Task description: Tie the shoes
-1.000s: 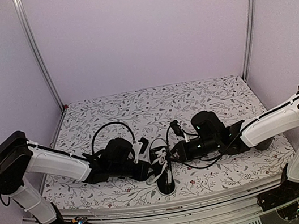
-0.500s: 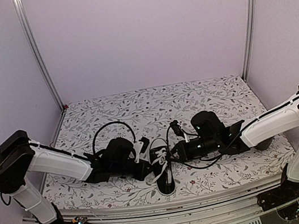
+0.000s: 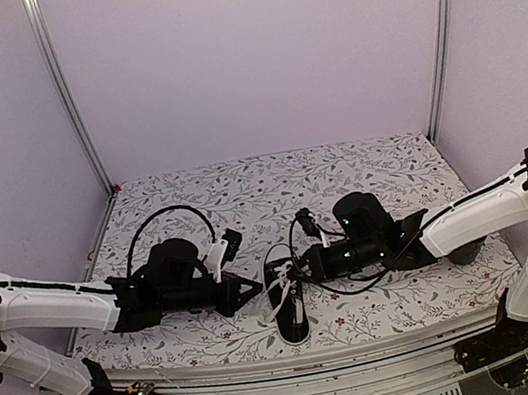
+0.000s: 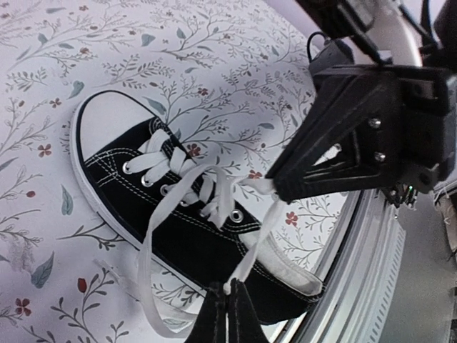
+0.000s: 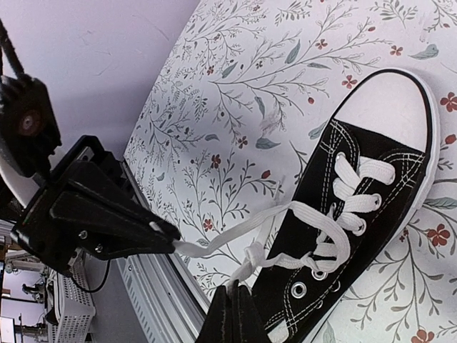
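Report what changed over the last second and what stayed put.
The left gripper closed on a white lace and moved up, stretching that lace out. The right gripper stayed shut on the other lace in about the same spot, and the sneaker lies where it was.

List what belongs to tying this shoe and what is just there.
Job: black sneaker, white laces, left gripper and right gripper, each shut on a lace end.
Not the job: floral table cover, metal frame posts.
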You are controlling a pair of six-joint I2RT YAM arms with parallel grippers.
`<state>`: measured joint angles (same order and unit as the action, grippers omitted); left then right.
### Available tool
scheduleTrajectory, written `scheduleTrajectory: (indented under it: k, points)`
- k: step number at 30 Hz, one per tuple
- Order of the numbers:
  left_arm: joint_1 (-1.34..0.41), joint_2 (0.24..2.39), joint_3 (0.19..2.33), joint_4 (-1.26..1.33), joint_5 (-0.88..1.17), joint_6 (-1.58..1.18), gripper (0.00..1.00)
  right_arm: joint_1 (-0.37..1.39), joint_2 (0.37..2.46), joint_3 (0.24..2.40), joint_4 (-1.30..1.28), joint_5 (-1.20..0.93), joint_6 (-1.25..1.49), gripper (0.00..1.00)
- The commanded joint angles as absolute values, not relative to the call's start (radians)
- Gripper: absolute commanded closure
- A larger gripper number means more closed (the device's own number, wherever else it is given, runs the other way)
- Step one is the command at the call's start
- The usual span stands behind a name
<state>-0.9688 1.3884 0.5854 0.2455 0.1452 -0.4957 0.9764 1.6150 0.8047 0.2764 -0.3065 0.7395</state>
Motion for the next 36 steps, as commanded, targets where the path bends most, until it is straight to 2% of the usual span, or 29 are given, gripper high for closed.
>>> scheduleTrajectory:
  k: [1, 11, 26, 36]
  points:
    - [-0.996, 1.311, 0.553, 0.253, 0.242, -0.506, 1.00, 0.983, 1.643, 0.851, 0.285, -0.304, 0.732, 0.98]
    - [-1.113, 1.278, 0.659, 0.262, 0.237, -0.516, 1.00, 0.982, 1.698, 0.914, 0.273, -0.311, 0.743, 0.98]
    - [-1.223, 1.547, 0.889, 0.277, 0.201, -0.463, 1.00, 0.958, 1.711, 0.927, 0.255, -0.329, 0.742, 0.98]
    - [-1.268, 1.721, 0.991, 0.170, 0.056, -0.349, 1.00, 0.931, 1.698, 0.935, 0.227, -0.348, 0.712, 0.98]
